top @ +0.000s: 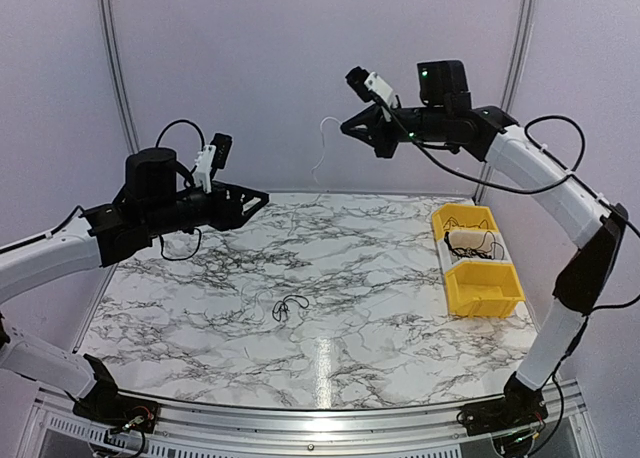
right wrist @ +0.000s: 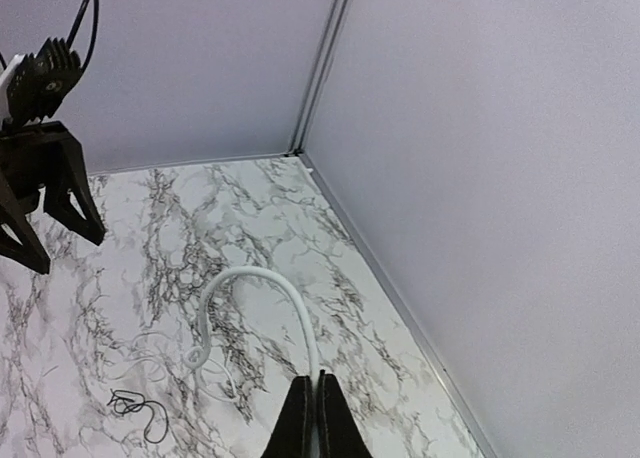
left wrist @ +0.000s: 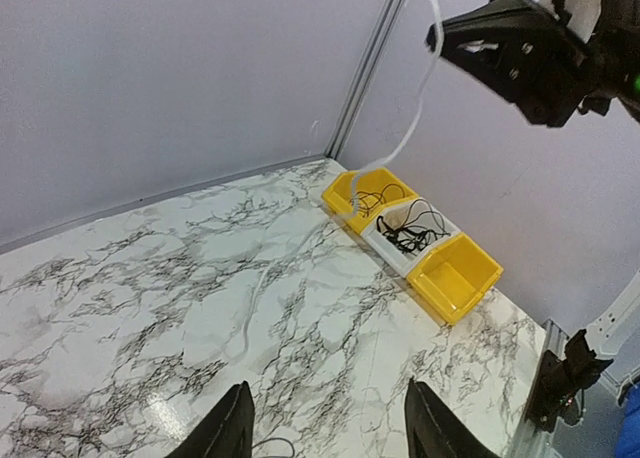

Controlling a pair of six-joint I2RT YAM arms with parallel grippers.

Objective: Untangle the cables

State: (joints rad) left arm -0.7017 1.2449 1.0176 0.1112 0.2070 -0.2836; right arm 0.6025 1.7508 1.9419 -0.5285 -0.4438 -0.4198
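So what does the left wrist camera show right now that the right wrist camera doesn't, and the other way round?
Left wrist only: the row of bins, two yellow with a pale one between, black cables inside, and the right gripper seen from outside, raised. Right wrist only: most of the small black cable lying loose on the table, and the left gripper from outside, jaws apart. Both: the white cable pinched in the shut right gripper and hanging toward the marble table, plus the enclosure's back corner.
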